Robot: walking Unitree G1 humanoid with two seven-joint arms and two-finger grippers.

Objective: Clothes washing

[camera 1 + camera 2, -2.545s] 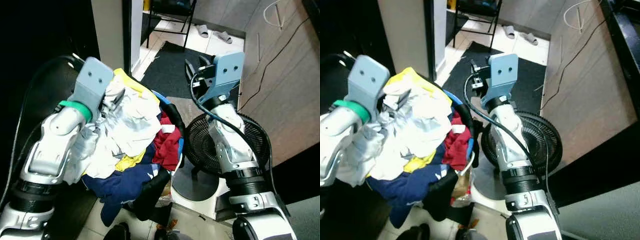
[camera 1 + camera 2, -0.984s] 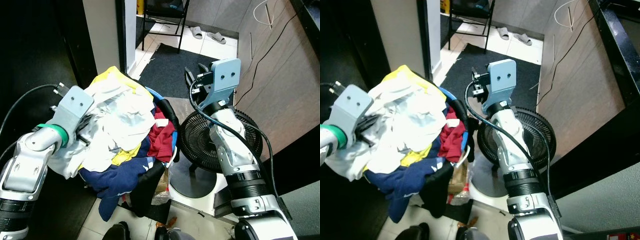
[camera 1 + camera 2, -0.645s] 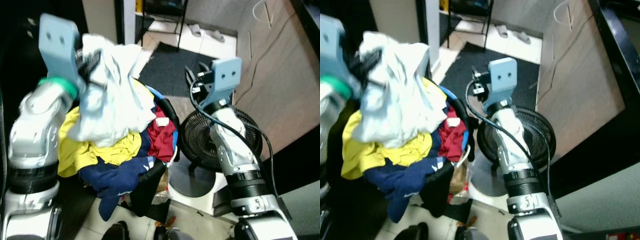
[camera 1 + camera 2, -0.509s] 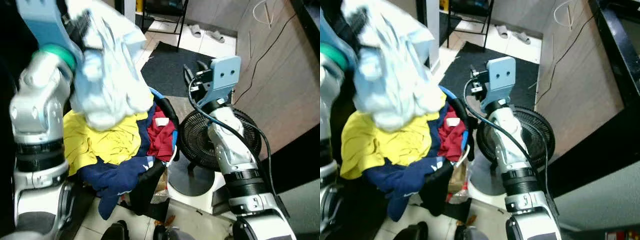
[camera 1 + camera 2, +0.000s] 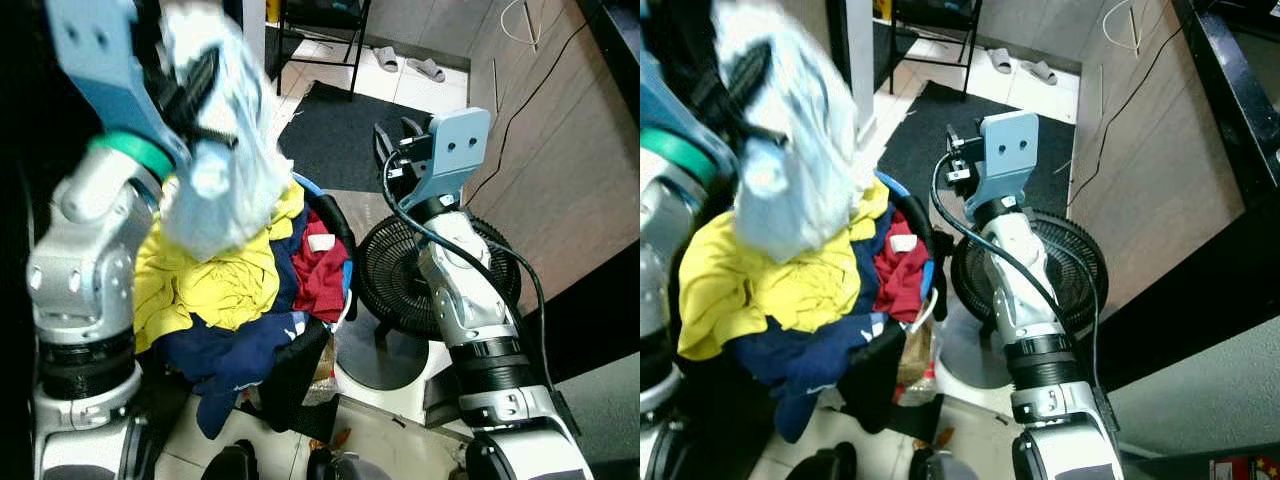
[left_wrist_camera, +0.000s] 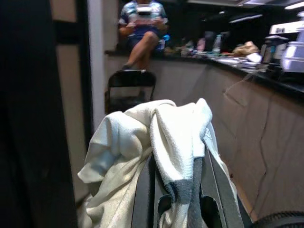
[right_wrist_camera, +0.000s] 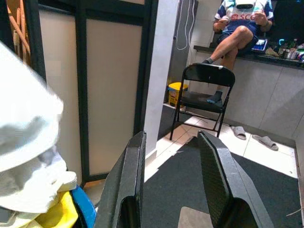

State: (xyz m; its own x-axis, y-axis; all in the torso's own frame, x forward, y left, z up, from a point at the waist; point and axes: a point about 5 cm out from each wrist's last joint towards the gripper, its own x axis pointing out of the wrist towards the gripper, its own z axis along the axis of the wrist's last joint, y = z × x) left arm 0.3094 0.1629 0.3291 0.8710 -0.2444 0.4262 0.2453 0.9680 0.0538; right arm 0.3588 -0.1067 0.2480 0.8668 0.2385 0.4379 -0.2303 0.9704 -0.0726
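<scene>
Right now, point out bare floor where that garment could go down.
Bare: the dark mat between chair and fan, and tiles by the slippers. Crowded: the basket, heaped with clothes, under the left claw's garment.

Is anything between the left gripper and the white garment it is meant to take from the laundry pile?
Nothing visible: the left gripper is already shut on the white garment, holding it raised above the laundry pile. The right gripper is open and empty, off to the side.

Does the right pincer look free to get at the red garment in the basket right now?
Probably yes. The right pincer is open and empty, raised beside the basket, and the red garment lies exposed on that side.
</scene>
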